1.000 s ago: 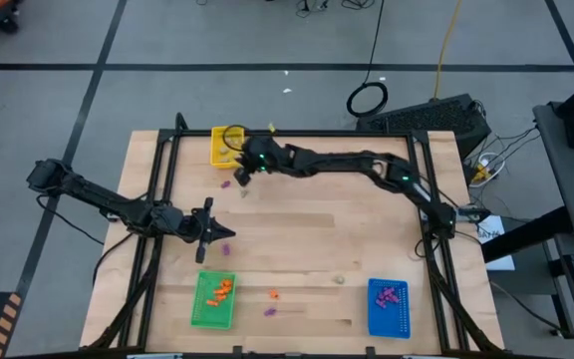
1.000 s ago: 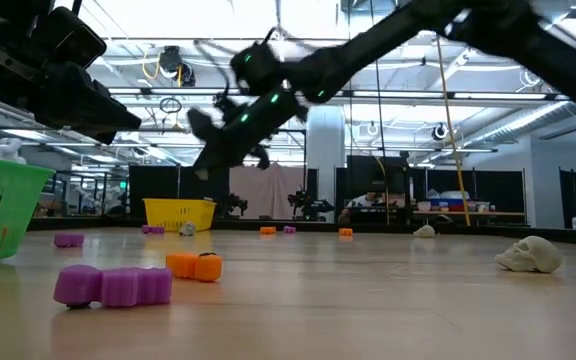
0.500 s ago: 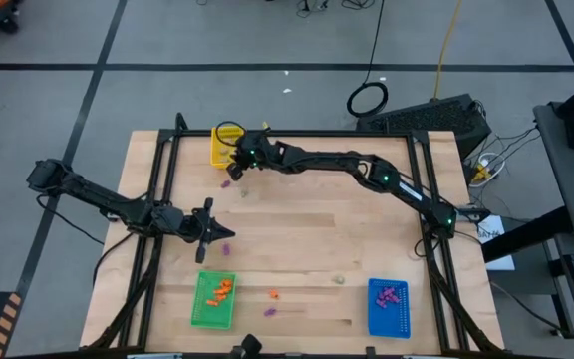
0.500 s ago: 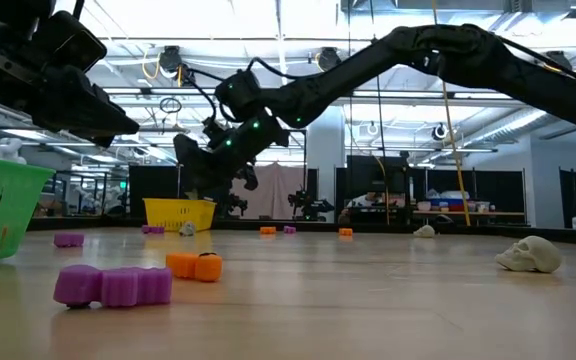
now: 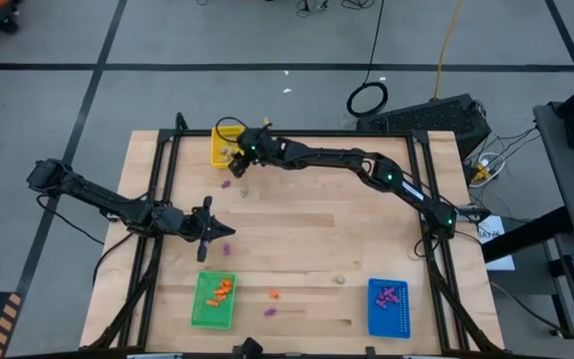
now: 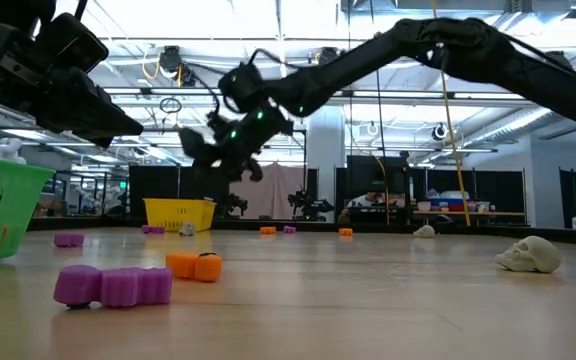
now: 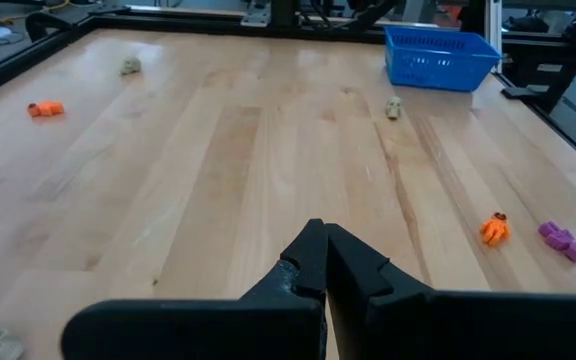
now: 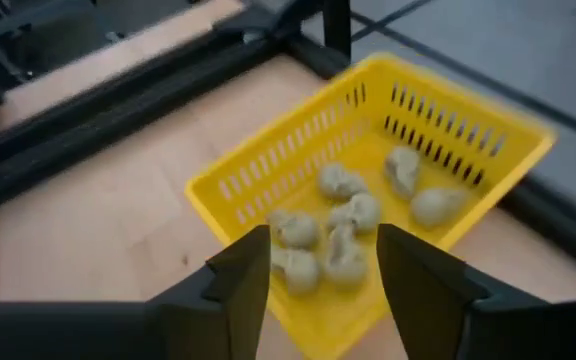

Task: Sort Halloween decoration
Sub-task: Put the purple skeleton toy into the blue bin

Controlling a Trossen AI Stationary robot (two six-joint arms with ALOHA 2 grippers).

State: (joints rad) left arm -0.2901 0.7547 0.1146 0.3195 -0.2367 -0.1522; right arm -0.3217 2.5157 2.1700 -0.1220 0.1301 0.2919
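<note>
The Halloween decoration lies scattered as tiny trinkets: purple ones [image 5: 225,182] [image 5: 267,311], an orange one [image 5: 274,294] and a beige-grey one [image 5: 339,280] rest on the wooden table. Several beige-grey trinkets [image 8: 353,213] lie inside the yellow tray [image 5: 223,136] at the far left. My right gripper [image 8: 323,265] hangs open above that tray's near rim, with nothing between its fingers. My left gripper [image 5: 210,231] hovers shut and empty over the table's left middle, next to a purple trinket [image 5: 227,233].
A green tray [image 5: 214,299] with orange trinkets stands at the near left. At the near right is a blue tray [image 5: 388,306] with purple ones. A black frame [image 5: 297,133] runs along the table's edges. Bare wood spans the middle.
My right gripper has gone toward the table's far edge, from the loose trinkets near the yellow tray to a spot over the tray, sinking a little. My left arm has kept still.
</note>
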